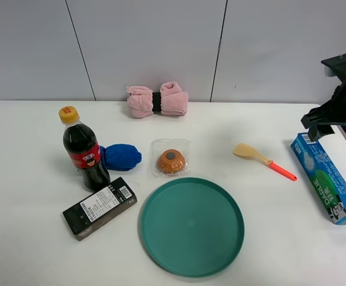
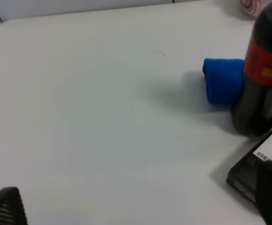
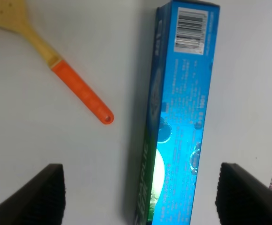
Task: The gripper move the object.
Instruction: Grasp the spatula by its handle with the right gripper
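The toy spatula [image 1: 262, 158], with a tan slotted blade and an orange-red handle, lies flat on the white table right of the green plate [image 1: 161, 238]. It also shows in the right wrist view [image 3: 75, 82]. My right gripper [image 1: 320, 124] hangs above the table's right side, over a blue box, with the spatula to its left and apart from it. In the right wrist view the right gripper [image 3: 145, 201] is partly open and empty. My left gripper [image 2: 138, 206] is open and empty over bare table, left of the cola bottle; it does not show in the exterior high view.
A blue box [image 1: 327, 177] [image 3: 183, 117] lies by the right edge. A cola bottle [image 1: 83, 149] [image 2: 262, 70], blue cloth [image 1: 120, 157] [image 2: 222, 79] and black box [image 1: 99, 208] [image 2: 262, 159] stand left. A packaged round orange-brown item [image 1: 170, 159] sits mid-table, a pink towel [image 1: 158, 100] at the back.
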